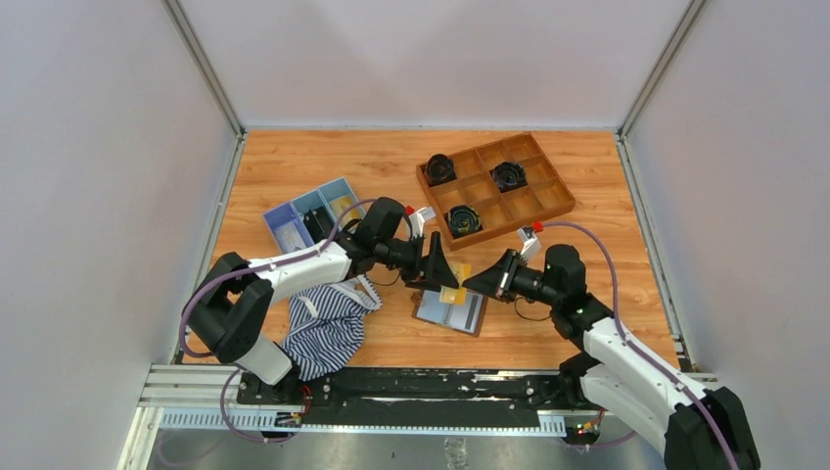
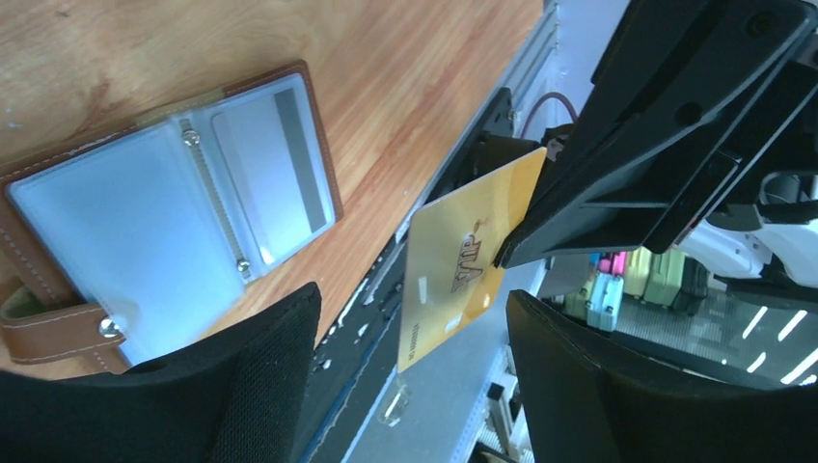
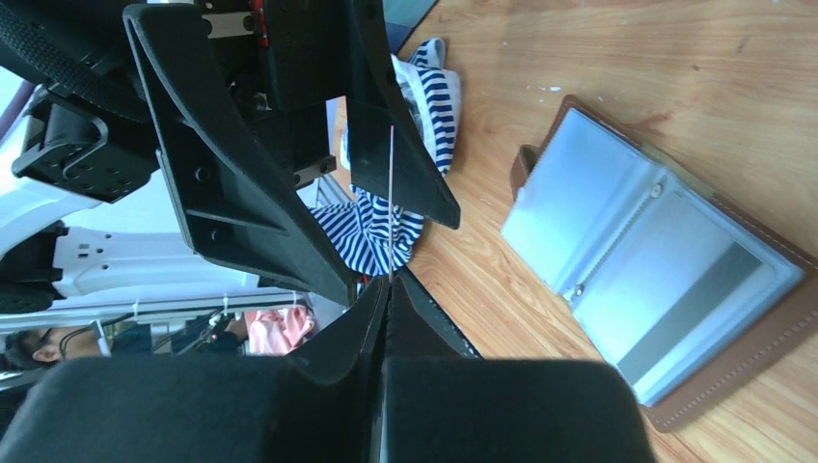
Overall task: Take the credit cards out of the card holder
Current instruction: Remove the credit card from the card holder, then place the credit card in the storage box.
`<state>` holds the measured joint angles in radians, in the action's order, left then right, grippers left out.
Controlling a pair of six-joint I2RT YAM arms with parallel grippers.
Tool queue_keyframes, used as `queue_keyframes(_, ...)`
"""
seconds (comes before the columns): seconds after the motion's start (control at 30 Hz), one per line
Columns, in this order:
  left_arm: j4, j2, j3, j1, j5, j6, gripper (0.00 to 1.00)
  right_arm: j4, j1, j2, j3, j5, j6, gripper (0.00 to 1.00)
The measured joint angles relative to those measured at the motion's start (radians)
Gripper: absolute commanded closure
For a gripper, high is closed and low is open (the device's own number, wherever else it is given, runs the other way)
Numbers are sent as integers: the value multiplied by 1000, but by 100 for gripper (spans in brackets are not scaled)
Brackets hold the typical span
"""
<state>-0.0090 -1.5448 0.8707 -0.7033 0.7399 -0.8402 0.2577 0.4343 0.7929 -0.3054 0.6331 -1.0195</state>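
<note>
Pinching a gold card (image 2: 463, 265), the right gripper (image 1: 470, 284) holds it above the open holder (image 1: 452, 311).
Jaws of the left gripper (image 1: 442, 275) stand apart around it.

Top view high, looking down over table (image 1: 294, 157); both wrist views close, sharing open card holder (image 2: 145, 231).

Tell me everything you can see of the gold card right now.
The gold card is thin, glossy plastic with dark VIP-style lettering and small print along one edge. It hangs tilted in the air, clear of the open card holder. The right tool pinches one end; the left tool stands open around it.
</note>
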Motion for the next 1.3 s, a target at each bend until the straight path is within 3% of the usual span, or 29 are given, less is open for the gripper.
queue_keyframes(0.23,53,0,1,0,34,-45,71,85,-2,65,0,48,-34,100)
queue_keyframes(0.4,60,0,2,8,40,-64,89,109,-5,87,2,53,-37,100)
queue_keyframes(0.47,61,0,2,10,43,-70,100,117,-10,100,7,51,-40,100)
queue_keyframes(0.5,61,0,2,10,45,-75,100,119,-10,106,11,51,-42,100)
queue_keyframes(0.53,62,0,3,10,47,-79,100,125,-10,112,17,51,-44,91)
queue_keyframes(0.63,63,0,3,10,51,-86,100,138,-10,128,21,51,-59,43)
queue_keyframes(0.7,71,2,5,14,50,-92,100,131,-10,134,20,52,-53,25)
queue_keyframes(0.83,77,27,3,63,50,-100,100,74,-10,117,12,35,-28,22)
queue_keyframes(0.97,56,72,3,213,52,-89,100,-28,-19,70,-14,2,7,23)
queue_keyframes(1.13,-320,35,219,417,-84,120,100,-110,-43,19,-29,-23,41,23)
queue_keyframes(1.3,-494,-31,422,537,-200,257,100,-166,-49,-2,-29,-36,53,25)
